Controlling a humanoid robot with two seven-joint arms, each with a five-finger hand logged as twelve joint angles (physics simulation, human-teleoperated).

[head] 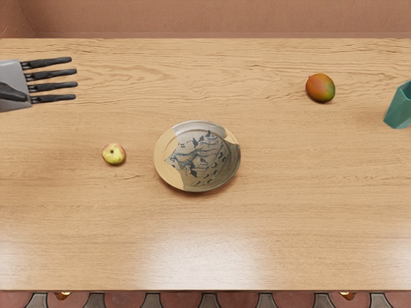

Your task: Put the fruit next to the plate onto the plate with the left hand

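Brightness: bright, even, warm light across the whole counter (289, 212).
Light source: overhead, to judge by the short shadows lying close under each thing.
Glare: a broad pale sheen on the near half of the counter, strongest at the bottom left and bottom right, where the wood grain washes out.
Shadows: soft; a thin dark crescent under the near edge of the plate (164, 160), small smudges beneath the apple (113, 154) and the mango (320, 88).
Sharpness: the grain, the plate's pattern and the dark fingers (54, 62) of the left robot hand (35, 82) are all crisp.
Geometry: the counter's far edge runs straight from side to side.
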